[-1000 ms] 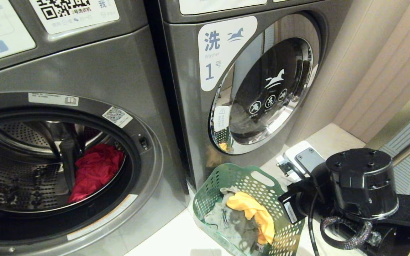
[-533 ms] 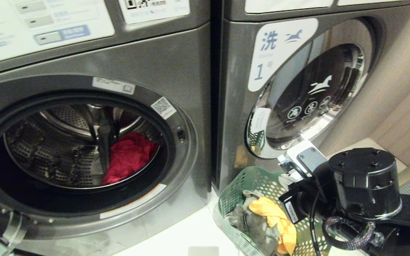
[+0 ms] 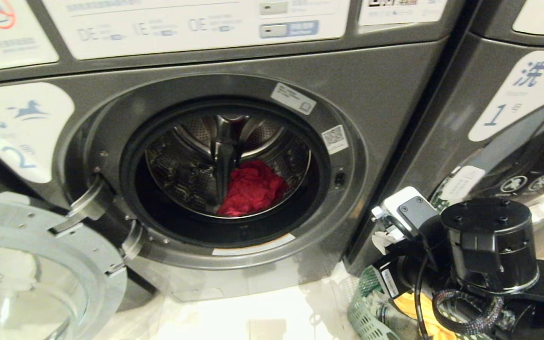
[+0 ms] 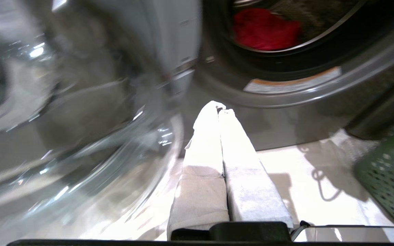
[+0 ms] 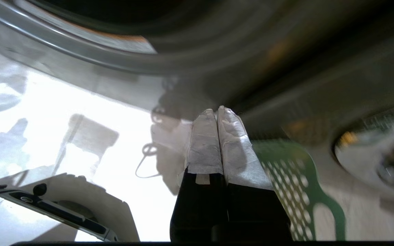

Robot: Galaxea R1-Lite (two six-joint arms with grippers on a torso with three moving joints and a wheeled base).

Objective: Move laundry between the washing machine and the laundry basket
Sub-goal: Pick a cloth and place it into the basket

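Observation:
The grey washing machine [image 3: 385, 94] stands in the middle of the head view with its round opening uncovered. A red garment [image 3: 252, 188] lies in the steel drum, also seen as red laundry [image 4: 263, 29] from the left wrist. The green laundry basket [image 3: 361, 307] sits on the floor at the lower right, mostly hidden behind my right arm [image 3: 484, 245], with yellow cloth [image 3: 418, 307] in it. My left gripper [image 4: 221, 109] hangs shut and empty in front of the machine's base. Beside the basket's rim [image 5: 296, 177], my right gripper [image 5: 216, 111] is shut and empty.
The machine's glass door [image 3: 40, 264] is swung open at the lower left, close to my left gripper. A second washer marked 1 [image 3: 527, 141], door closed, stands to the right behind the basket. Pale floor [image 3: 262, 311] lies before the machine.
The whole head view has swung left: the open machine now sits in the centre, the basket has slid to the lower right corner. Neither arm has moved of itself.

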